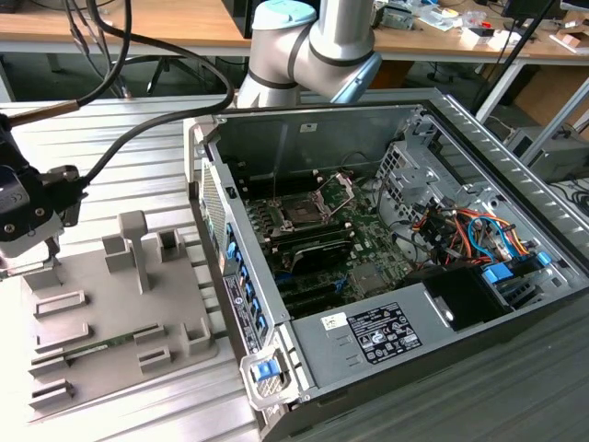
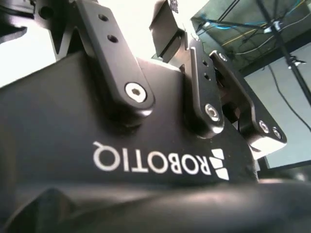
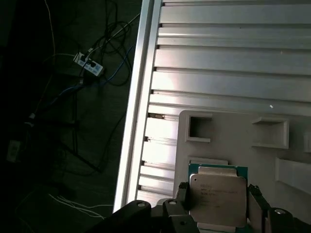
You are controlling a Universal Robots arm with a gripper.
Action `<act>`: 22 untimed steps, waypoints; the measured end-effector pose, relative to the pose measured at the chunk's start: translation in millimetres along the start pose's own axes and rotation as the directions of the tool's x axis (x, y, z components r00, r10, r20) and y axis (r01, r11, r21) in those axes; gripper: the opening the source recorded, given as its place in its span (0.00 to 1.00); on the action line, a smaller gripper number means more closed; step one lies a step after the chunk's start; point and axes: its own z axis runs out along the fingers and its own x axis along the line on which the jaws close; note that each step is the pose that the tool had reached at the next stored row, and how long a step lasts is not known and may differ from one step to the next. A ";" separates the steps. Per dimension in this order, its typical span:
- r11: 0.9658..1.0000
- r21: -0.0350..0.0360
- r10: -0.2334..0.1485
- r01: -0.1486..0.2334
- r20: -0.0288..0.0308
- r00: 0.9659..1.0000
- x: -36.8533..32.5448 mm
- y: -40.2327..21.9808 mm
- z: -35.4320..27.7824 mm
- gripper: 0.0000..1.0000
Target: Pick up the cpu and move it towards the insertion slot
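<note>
The end effector (image 3: 218, 200) straddles the cpu (image 3: 217, 204) at a grey fixture (image 3: 228, 141) on the worktop (image 1: 138, 157), grip impossible to tell, well apart from the slot (image 1: 301, 214) in the open case (image 1: 304, 138).

cpu (image 3: 217, 199): pale silver top, teal-green edge. Fixture plate (image 1: 110, 313): plain light grey. Counter (image 1: 120, 157): silver, ribbed stripes. End effector (image 1: 32, 262): black. Insertion slot (image 1: 299, 214): dark centre, silver frame. Motherboard (image 1: 368, 276): green. Cables (image 1: 479, 226): orange and blue. Arm (image 1: 340, 37): silver, pale blue cap.
</note>
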 end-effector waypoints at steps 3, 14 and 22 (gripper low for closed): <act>0.999 0.041 0.000 0.000 -0.005 1.000 0.0 0.0 0.0 0.55; 0.996 0.091 0.001 0.000 -0.011 1.000 0.0 0.0 0.0 0.55; 0.996 0.091 0.001 0.000 -0.011 1.000 0.0 0.3 -3.4 0.55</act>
